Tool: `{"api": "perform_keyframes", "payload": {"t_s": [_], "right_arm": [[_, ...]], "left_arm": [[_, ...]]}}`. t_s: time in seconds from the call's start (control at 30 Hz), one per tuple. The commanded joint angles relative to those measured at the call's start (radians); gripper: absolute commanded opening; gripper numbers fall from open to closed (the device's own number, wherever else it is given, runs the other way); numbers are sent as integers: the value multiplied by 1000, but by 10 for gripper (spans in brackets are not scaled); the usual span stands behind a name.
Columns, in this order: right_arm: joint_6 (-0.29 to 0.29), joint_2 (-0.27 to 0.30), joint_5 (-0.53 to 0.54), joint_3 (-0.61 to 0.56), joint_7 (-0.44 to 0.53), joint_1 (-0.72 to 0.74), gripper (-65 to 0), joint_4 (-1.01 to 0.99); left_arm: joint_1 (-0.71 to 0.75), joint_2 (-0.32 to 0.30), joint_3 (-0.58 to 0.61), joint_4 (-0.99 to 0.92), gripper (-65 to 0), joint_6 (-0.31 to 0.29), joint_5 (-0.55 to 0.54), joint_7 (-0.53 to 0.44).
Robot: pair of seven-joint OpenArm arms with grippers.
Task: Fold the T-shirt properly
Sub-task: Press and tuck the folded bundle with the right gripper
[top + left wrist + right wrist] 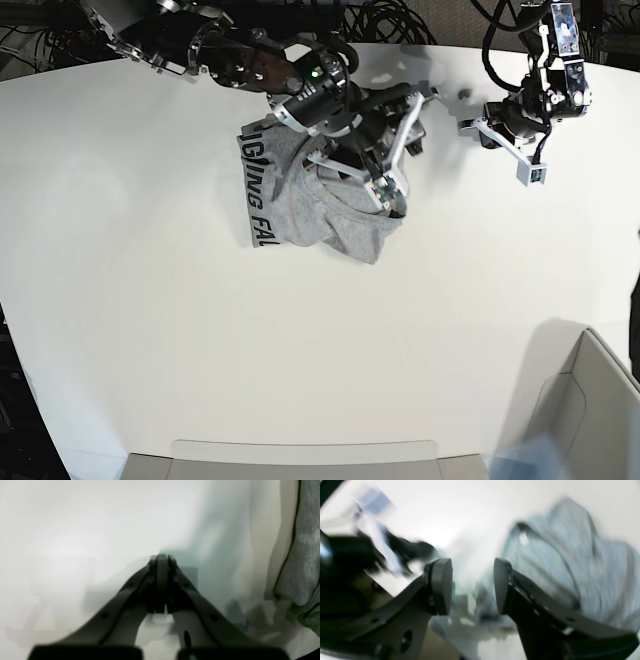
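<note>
The crumpled T-shirt (pixel 320 205) lies near the table's (pixel 150 330) far edge. Above it, the right gripper (pixel 392 180) is spread; the left gripper (pixel 162 560), pressed together, sits apart toward the far right corner.

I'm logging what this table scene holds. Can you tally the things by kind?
Grey garment: 1
Grippers: 2, the left gripper and the right gripper
Table: 1
Grey bins at the near edge: 2
Total: 6

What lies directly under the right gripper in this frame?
Under the right gripper lies the crumpled grey garment, with black lettering along its left edge, on the white table. Whatever the cloth covers is hidden.
</note>
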Motion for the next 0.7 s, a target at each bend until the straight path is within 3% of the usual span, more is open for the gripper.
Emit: {"api": "perform_keyframes", "payload": {"t_s": [0.0,0.13,0.3,0.4,0.57,0.67], "right_arm": [[-9,7,7,1,-19,-10,-373,20],[-9,65,2,12,-16,-80,-373,13],[-9,68,2,143,-16,-125,-373,7],[-9,65,12,163,-15,-88,-373,-67],[-9,-30,8,161,-12,-4,-373,-283],[-9,-91,4,159,57,24,-373,-337]], "left_arm": [[-4,-13,-8,16,-650,-1,-9,-13],[-5,-13,-1,16,-650,-1,-9,-13],[-5,-8,0,16,-650,-1,-9,-13],[-4,-8,-3,16,-650,-1,-9,-13],[-4,-7,-3,16,-650,-1,-9,-13],[-4,-5,0,16,-650,-1,-9,-13]]}}
